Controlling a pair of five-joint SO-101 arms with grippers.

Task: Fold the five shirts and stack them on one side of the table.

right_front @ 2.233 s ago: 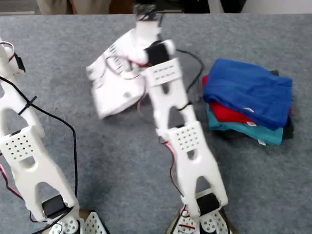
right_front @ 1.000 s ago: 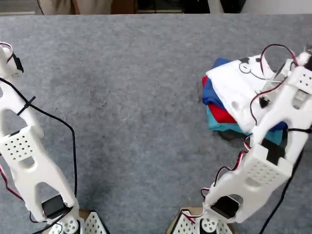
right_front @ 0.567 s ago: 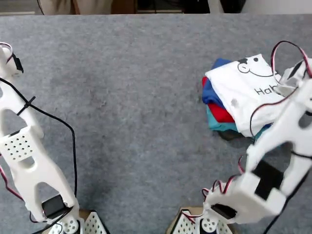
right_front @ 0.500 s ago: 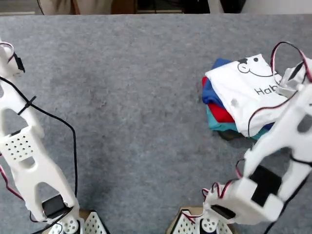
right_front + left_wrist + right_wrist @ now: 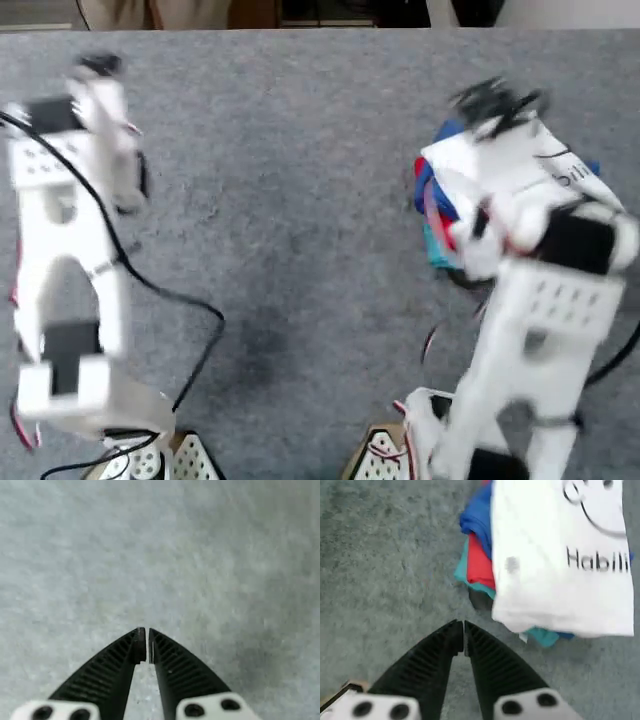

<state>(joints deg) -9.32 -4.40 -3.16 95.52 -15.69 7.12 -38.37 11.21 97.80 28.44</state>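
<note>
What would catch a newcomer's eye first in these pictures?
The white shirt with dark print tops a stack of blue, red, teal and dark shirts at the table's right side. The right pincer is shut beside the stack; the left pincer is shut over bare grey table.

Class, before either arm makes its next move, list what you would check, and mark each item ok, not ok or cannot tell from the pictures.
1. White shirt lies on top of the others: ok.
2. Right gripper shut, empty, clear of the shirts: ok.
3. Left gripper shut, empty, over bare table: ok.
4. Edges aligned: not ok; blue shirt, red shirt and teal shirt stick out past the white one.
5. Five shirts stacked: ok; five colours show.
</note>
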